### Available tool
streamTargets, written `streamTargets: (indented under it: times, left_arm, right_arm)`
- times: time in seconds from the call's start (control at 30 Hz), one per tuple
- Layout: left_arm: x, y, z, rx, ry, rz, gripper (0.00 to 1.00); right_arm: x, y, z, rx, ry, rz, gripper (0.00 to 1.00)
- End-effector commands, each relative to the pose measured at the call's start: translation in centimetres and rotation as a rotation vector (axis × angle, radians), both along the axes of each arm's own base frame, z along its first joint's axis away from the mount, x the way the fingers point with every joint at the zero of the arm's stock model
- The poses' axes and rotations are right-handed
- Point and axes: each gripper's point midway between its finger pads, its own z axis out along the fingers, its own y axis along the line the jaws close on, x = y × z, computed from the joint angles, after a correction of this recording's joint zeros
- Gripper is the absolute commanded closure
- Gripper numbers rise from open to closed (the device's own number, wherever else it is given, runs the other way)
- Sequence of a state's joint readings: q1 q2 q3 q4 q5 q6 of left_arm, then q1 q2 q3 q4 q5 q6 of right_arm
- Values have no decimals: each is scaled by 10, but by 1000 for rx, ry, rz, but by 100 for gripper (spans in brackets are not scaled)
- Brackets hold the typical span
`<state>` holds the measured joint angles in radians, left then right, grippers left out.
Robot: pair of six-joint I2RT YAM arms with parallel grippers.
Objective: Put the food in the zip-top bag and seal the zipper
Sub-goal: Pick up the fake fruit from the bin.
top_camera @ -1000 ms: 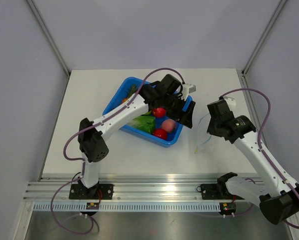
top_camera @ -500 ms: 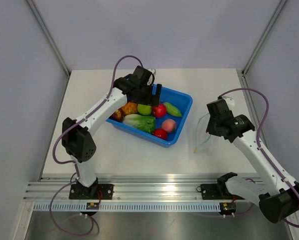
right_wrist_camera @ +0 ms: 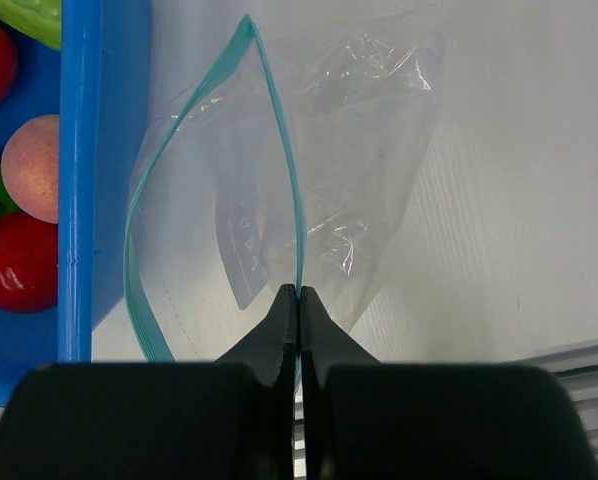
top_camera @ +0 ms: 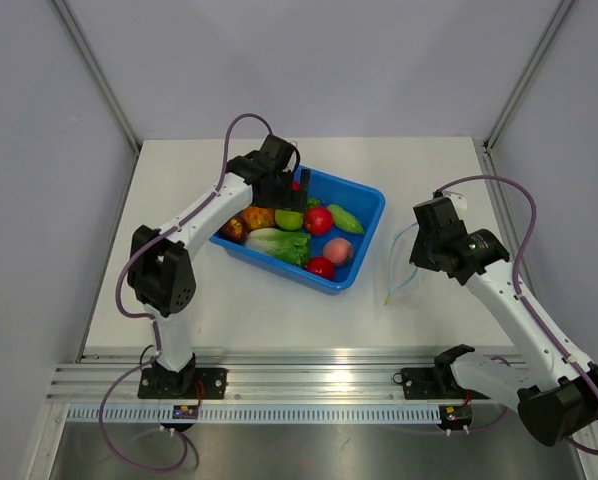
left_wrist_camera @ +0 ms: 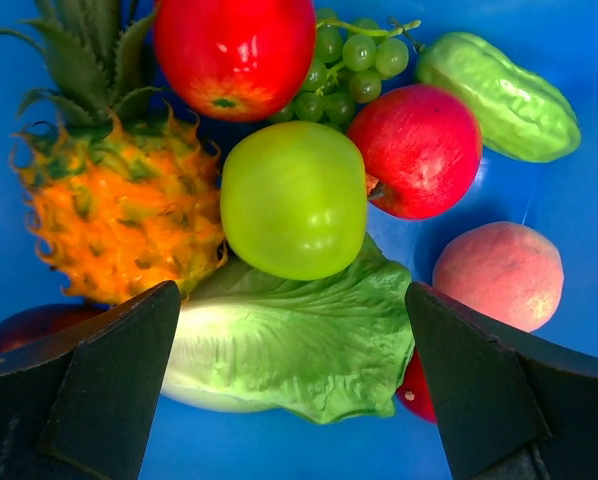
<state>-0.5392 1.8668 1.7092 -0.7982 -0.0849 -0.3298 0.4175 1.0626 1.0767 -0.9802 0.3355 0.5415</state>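
Left wrist view: your left gripper (left_wrist_camera: pixel 291 300) is spread wide with the green apple (left_wrist_camera: pixel 293 200) centred just ahead between the jaws, in the blue tray (left_wrist_camera: pixel 539 60); right gripper (right_wrist_camera: pixel 298 300) pinches one zipper (right_wrist_camera: pixel 279 130) lip, zip-top bag (right_wrist_camera: pixel 369 150) mouth gaping beside it.

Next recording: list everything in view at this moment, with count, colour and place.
white table: 1, white, under everything
blue rectangular plastic tray: 1, blue, mid-table
toy pineapple: 1, orange, green crown, in tray
round green apple: 1, green, in tray, beside pineapple
round red apples: 3, red, in tray, one half hidden
green grape bunch: 1, green, in tray
bumpy green pepper: 1, green, in tray
pink peach: 1, pink, in tray
lettuce leaf: 1, green, in tray
dark purple-red fruit: 1, tray corner, mostly hidden
clear plastic zip-top bag: 1, transparent, right of tray, mouth open
teal-blue zipper strip: 1, along bag mouth
left gripper: open, over the tray
right gripper: shut on that strip
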Motion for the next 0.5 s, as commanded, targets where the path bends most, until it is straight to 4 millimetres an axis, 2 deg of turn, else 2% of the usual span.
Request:
streamTargets:
  times: [0.0, 0.2, 0.37, 0.47]
  left_arm:
    - [19, -15, 9, -33, -38, -22, 1]
    - [21, -22, -18, -29, 33, -23, 6]
    - [25, -20, -30, -11, 50, 16, 13]
    - [26, -24, -34, -26, 54, 13, 14]
  right_arm:
    - [6, 4, 2, 21, -23, 6, 100]
    - [6, 3, 3, 18, -24, 13, 100]
    - [4, 4, 3, 27, -24, 10, 100]
    - [3, 3, 3, 23, -21, 8, 100]
